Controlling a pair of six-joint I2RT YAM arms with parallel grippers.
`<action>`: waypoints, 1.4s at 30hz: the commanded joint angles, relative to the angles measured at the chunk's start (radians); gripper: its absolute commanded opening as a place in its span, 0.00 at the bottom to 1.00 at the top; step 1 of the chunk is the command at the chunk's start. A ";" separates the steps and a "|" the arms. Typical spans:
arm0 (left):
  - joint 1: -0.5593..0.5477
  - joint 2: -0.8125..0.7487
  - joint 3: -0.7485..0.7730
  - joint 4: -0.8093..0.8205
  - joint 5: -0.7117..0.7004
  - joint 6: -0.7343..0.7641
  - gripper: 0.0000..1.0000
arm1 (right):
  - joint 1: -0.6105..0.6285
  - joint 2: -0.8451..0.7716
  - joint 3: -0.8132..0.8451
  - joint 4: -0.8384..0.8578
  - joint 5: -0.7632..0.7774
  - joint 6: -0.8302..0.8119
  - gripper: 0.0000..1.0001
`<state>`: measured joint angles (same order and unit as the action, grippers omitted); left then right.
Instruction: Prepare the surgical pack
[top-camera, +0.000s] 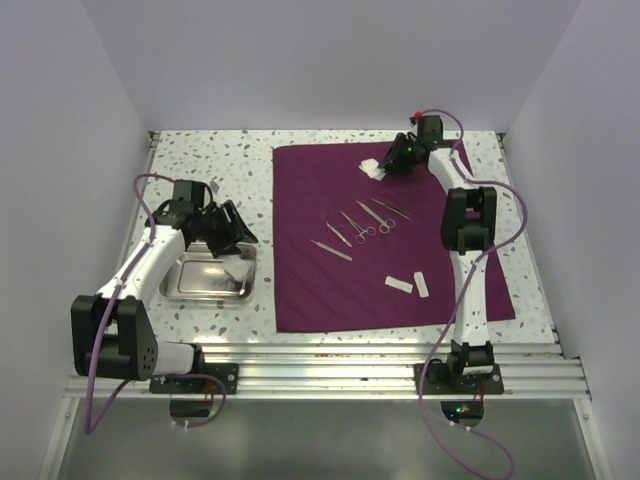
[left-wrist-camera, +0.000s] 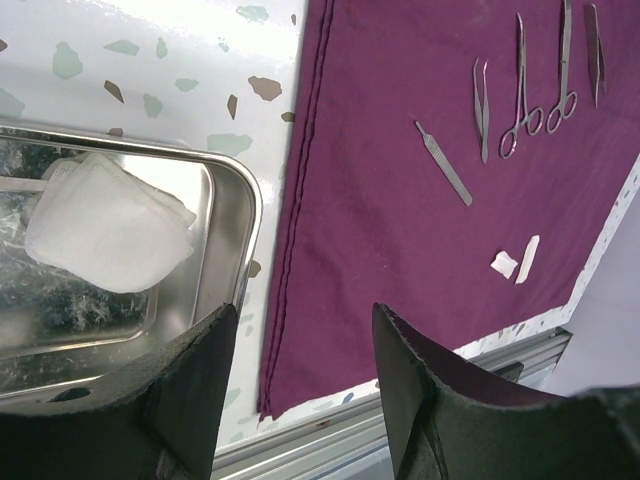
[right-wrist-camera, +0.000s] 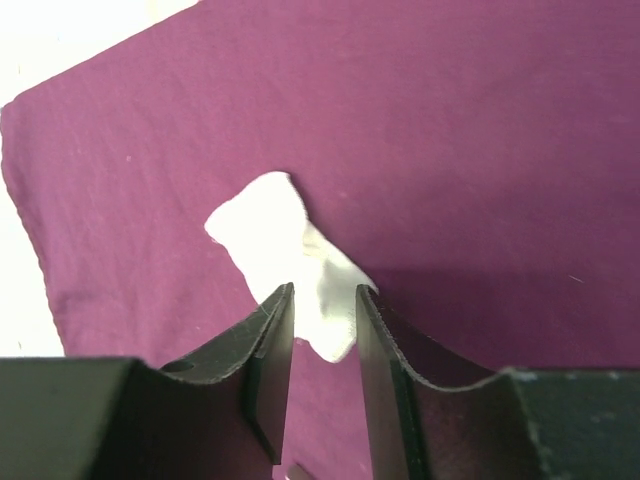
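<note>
Judging by the layout, the pack is half set: scissors (top-camera: 362, 228) and tweezers (top-camera: 338, 234) lie mid-way on the cloth (top-camera: 330, 290), and one gauze square (left-wrist-camera: 105, 225) sits in the tray (top-camera: 190, 292) beside it. A second gauze (right-wrist-camera: 290, 235) lies near the cloth's far edge between the right gripper's (right-wrist-camera: 325, 292) narrowly parted jaws, grip unclear. The left gripper (left-wrist-camera: 305, 312) gapes empty over the tray rim; the cloth's near half offers room.

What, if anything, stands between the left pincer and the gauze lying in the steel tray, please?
Nothing visible does. The left pincer hangs open above the cloth-side rim of the steel tray, and the gauze lies uncovered inside it, just to one side.
</note>
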<state>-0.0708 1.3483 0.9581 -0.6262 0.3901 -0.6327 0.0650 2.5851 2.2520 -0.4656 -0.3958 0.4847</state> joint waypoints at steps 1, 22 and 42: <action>-0.001 0.005 0.039 0.033 0.018 0.021 0.60 | -0.017 -0.106 -0.026 -0.019 0.022 -0.035 0.36; -0.001 0.015 0.034 0.039 0.030 0.018 0.60 | -0.011 -0.065 -0.098 0.082 -0.064 0.071 0.51; -0.001 0.008 0.027 0.036 0.036 0.010 0.60 | 0.007 0.017 -0.038 0.096 -0.034 0.127 0.35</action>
<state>-0.0708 1.3613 0.9581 -0.6155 0.4091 -0.6342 0.0715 2.5797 2.1853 -0.3752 -0.4629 0.6025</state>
